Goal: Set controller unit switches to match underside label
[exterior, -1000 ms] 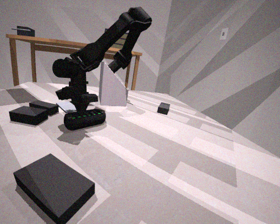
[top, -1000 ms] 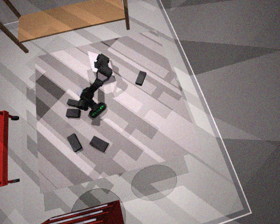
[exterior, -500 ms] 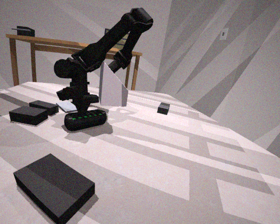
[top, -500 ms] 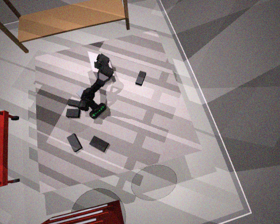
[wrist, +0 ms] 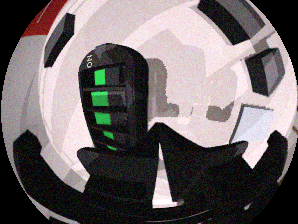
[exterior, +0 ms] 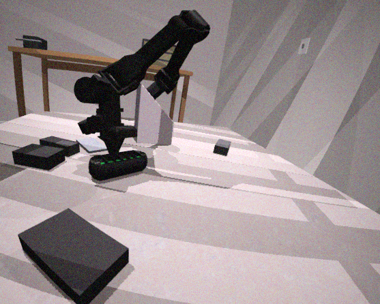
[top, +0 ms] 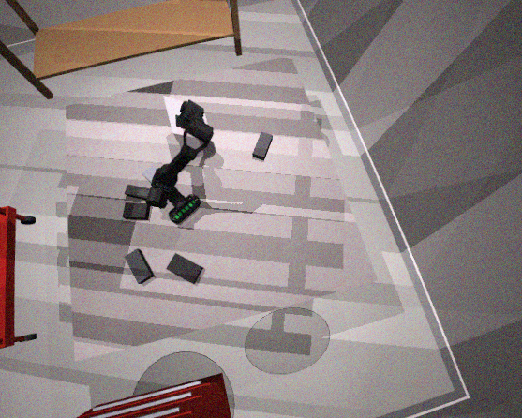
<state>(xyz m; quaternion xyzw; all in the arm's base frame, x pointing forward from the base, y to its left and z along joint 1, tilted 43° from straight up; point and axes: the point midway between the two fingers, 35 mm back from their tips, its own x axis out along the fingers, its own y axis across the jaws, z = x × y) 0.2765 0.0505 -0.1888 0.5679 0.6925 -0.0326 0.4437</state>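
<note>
The dark grey controller unit (top: 180, 216) (exterior: 118, 170) (wrist: 140, 85) sits upright on the bench (top: 245, 253) (exterior: 209, 211), its row of rocker switches facing up. Its label is hidden underneath. In the wrist view, five switches show green parts, and an "ON" mark stands at the far end. The green parts nearest the fingers look narrower; the last switch is hidden behind the fingers. My gripper (exterior: 114, 155) (wrist: 158, 125) is shut and empty, pointing down, its tips at the edge of the unit's top. I cannot tell whether they touch it.
Dark modules (top: 137, 212) (exterior: 38, 156) (wrist: 265, 72) lie beside the unit, with a pale blue plate (exterior: 92, 144) (wrist: 254, 125) near them. Other dark blocks (top: 185, 268) (top: 262, 146) (exterior: 72, 252) lie farther off. A white wedge (exterior: 149, 119) stands behind the arm.
</note>
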